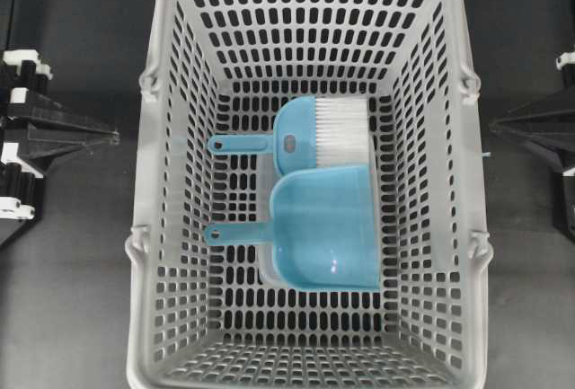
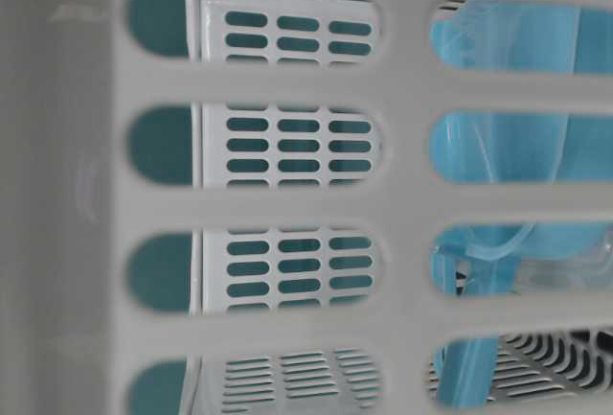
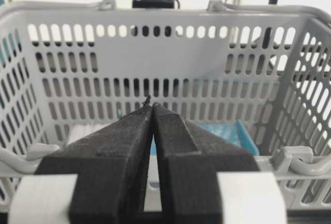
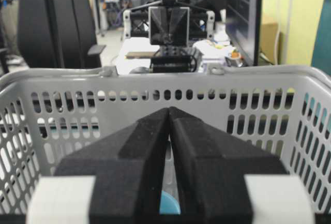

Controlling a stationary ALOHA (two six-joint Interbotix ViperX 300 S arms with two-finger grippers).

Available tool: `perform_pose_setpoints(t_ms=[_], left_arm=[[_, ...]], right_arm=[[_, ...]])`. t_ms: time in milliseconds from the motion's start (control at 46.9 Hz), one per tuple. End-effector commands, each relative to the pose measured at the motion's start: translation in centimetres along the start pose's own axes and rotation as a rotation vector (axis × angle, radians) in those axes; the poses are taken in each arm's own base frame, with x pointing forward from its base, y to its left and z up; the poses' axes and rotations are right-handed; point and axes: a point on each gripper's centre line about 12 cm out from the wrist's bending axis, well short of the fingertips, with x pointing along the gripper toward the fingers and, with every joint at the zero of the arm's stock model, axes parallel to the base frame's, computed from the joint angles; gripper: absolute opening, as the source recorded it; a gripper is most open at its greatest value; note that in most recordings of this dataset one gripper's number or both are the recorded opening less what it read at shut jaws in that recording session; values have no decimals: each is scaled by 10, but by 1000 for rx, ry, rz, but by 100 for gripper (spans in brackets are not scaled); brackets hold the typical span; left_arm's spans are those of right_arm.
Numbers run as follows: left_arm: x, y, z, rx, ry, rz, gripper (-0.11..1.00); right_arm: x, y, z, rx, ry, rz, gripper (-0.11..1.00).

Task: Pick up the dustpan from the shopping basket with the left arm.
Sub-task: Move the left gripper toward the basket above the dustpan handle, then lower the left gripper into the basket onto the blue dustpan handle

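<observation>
The light blue dustpan (image 1: 328,227) lies flat on the floor of the large grey shopping basket (image 1: 171,182). Its thin handle (image 1: 235,233) points left. In the left wrist view a corner of the dustpan (image 3: 227,133) shows over the basket's near rim. My left gripper (image 1: 113,137) is outside the basket's left wall, shut and empty, with its tips meeting in the left wrist view (image 3: 152,106). My right gripper (image 1: 493,126) is outside the right wall, shut and empty, as the right wrist view (image 4: 169,109) shows.
A blue hand brush (image 1: 310,133) with white bristles lies just behind the dustpan, handle also to the left. The basket's tall slotted walls (image 3: 155,79) stand between both grippers and the dustpan. Blue plastic (image 2: 508,147) shows through the slots in the table-level view.
</observation>
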Motion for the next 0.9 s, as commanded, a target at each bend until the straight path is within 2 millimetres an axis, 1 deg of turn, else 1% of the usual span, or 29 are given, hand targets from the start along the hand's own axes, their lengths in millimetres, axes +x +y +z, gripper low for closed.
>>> perform_pose_setpoints(t_ms=[0,21,85,213,363,512,662,832,875], left_arm=[[5,-4,10,22,-8,-25,6],[5,-4,12,19,-6,-26,6],[8,-4,17,15,12,-25,0],[16,-5,29,9,69,-25,0],[31,-10,44,11,184,-44,0],[49,-13,49,17,319,-48,0],[70,-14,55,23,421,-47,0],[91,-14,54,32,562,-41,0],[95,-15,53,31,594,-40,0]], right_arm=[[3,-1,1,9,0,-7,0],[2,-1,1,13,0,-8,0],[2,-2,-1,30,18,-11,0],[2,-2,-4,33,86,-12,0],[3,-1,-5,32,185,-10,0],[4,-1,3,25,225,-8,0],[3,-1,2,25,251,-8,0],[3,-1,1,23,256,-8,0],[3,-1,1,23,256,-10,2]])
